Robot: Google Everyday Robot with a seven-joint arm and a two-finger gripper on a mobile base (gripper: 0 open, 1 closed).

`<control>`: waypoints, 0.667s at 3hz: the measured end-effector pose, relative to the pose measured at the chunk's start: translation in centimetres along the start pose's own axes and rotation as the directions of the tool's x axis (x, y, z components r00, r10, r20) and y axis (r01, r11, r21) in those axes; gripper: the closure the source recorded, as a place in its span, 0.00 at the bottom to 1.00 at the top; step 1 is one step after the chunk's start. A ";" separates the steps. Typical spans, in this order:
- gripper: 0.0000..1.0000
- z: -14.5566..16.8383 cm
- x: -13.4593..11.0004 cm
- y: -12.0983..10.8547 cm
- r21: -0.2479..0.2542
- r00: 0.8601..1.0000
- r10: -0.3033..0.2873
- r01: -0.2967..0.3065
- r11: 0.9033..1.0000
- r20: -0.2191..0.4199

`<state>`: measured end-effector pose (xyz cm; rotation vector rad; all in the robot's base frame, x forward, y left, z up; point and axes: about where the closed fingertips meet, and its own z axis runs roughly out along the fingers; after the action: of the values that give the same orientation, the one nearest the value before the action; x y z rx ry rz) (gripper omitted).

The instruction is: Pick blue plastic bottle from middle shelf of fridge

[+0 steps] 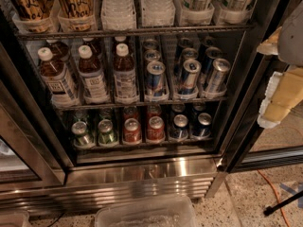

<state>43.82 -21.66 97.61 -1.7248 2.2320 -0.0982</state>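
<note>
The fridge (142,183) stands open in front of me, with a ribbed steel base. Its middle shelf (142,102) holds three white-capped brown bottles on the left and several slim blue-silver cans (187,74) on the right. The blue plastic bottle (124,74), with a blue-and-white label, is the rightmost of the three bottles, next to the cans. Two bottles with whiter labels (57,79) stand to its left. My gripper (281,86), grey and cream, hangs at the right edge of the view. It is outside the fridge, beyond the black door frame, and far to the right of the bottle.
The top rack holds large cans and clear ribbed plastic items. The lower rack holds short green, red and blue cans (132,129). The black door frame (244,108) stands between my gripper and the shelves. A clear plastic bin (147,214) sits on the floor below. An orange cable (274,193) lies at the right.
</note>
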 end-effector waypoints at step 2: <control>0.00 -0.2 -0.5 0.1 0.004 1.000 0.008 -0.008 1.000 0.012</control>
<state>43.80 -21.17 97.88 -1.7099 2.2283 -0.0896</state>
